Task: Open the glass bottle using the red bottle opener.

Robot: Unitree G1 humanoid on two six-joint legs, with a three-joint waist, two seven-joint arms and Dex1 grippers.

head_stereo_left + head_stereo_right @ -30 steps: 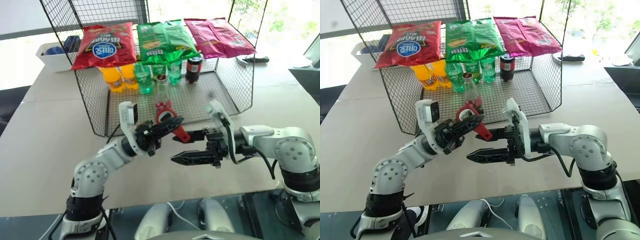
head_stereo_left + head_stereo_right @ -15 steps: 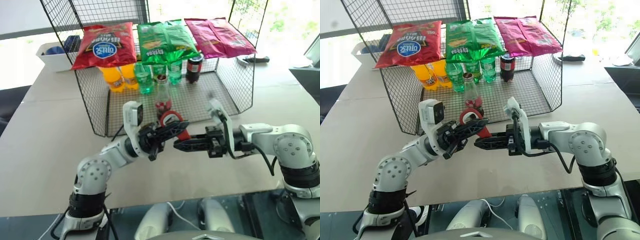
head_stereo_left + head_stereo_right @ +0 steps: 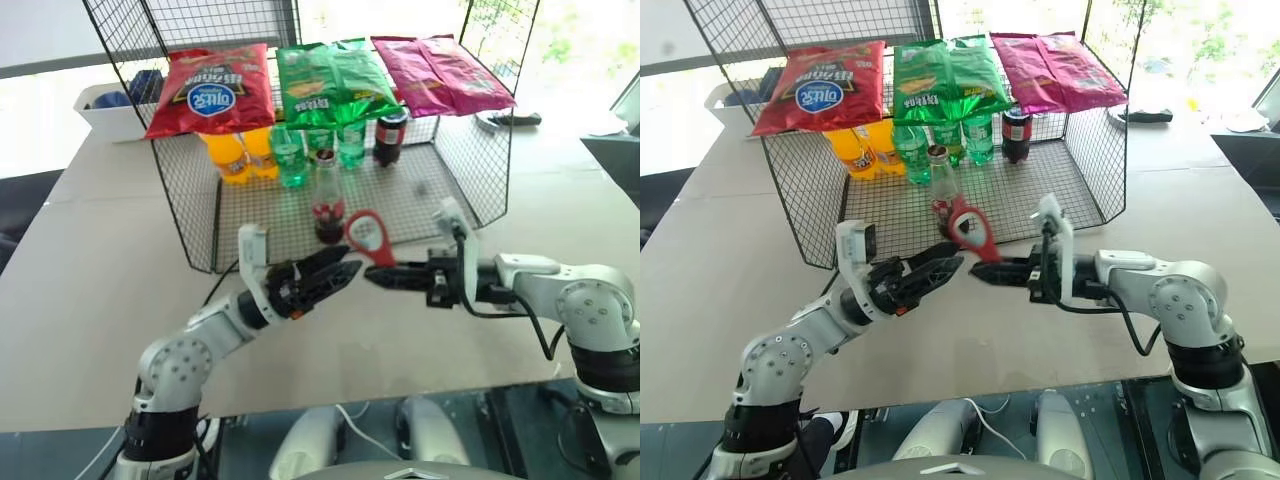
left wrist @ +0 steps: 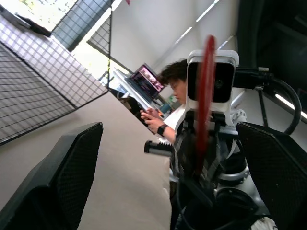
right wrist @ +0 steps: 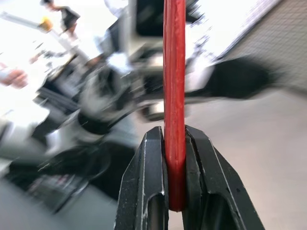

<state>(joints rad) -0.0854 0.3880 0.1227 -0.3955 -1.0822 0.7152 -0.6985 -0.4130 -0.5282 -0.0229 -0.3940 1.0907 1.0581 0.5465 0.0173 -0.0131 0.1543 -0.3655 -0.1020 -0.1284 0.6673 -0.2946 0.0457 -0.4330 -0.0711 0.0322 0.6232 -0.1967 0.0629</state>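
The red bottle opener stands with its ring head up, above the table in front of the wire rack. My right gripper is shut on its handle, and the right wrist view shows the red bottle opener edge-on between the fingers. My left gripper is open just to the left of it, holding nothing. In the left wrist view the red bottle opener shows beyond its spread fingers. The glass bottle stands upright on the rack's floor, just behind the opener.
The wire rack carries red, green and magenta crisp bags on top. Orange bottles, green bottles and a dark cola bottle stand inside. A white bin sits far left. A person sits to the right of the table.
My left gripper held the opener, then my right gripper shut on its handle. The left has now opened, let go and dropped back slightly. The right carries the opener a little rightward.
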